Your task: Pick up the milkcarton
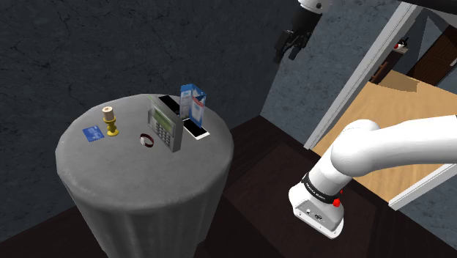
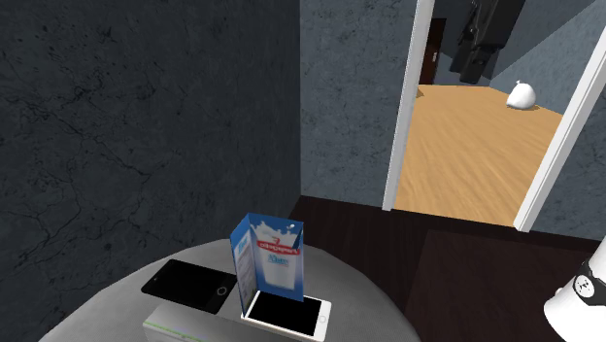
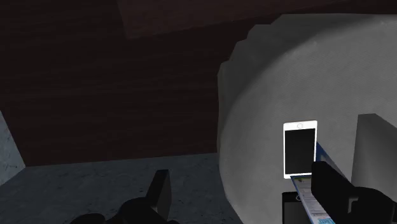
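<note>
With the jaws spread apart and gripping nothing, high off the bench (image 1: 110, 163), find the milk carton (image 1: 193, 101) at about 8 o'clock from them in the shoulder view, standing upright, long axis vertical, just beside a white phone (image 1: 196, 130).

White arm (image 1: 395, 143) is made of thick, rounded, glossy tubular links. A dark band (image 1: 320, 183) is seen around one joint; small pale lettering is printed on it, too small to be read. Next to the band a white blocky housing (image 1: 326, 214) is shown, marked with a red dot (image 1: 337, 201) and a few small dark sockets (image 1: 315, 215) on its face. A white wrist segment (image 1: 313, 6) with a dark joint is noted beside the all-black gripper (image 1: 288, 50). Two black, squared, flat-faced fingers (image 3: 160, 189) are seen in the wrist view. In the second exterior view a white rounded shell (image 2: 581, 301) is marked with a small dark ring.
</note>
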